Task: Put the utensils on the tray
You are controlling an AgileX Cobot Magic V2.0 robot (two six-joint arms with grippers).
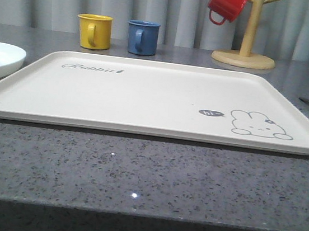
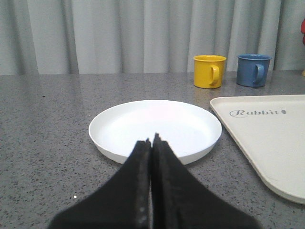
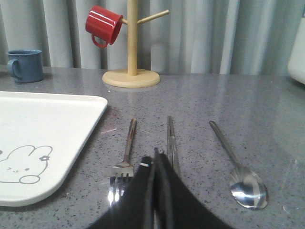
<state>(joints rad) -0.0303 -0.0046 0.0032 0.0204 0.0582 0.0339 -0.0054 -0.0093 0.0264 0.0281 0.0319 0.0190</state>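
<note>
Nothing is on the tray (image 1: 145,100) yet: fork (image 3: 125,157), knife (image 3: 171,140) and spoon (image 3: 238,169) lie on the counter (image 1: 147,176) to its right, so the right gripper (image 3: 155,160), jaws pressed together and empty, must open over one.

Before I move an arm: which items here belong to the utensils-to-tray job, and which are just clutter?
Job items:
fork
knife
spoon
tray, nothing on it yet

Lying about:
white plate
yellow mug
blue mug
red mug hanging on the wooden mug tree
</note>
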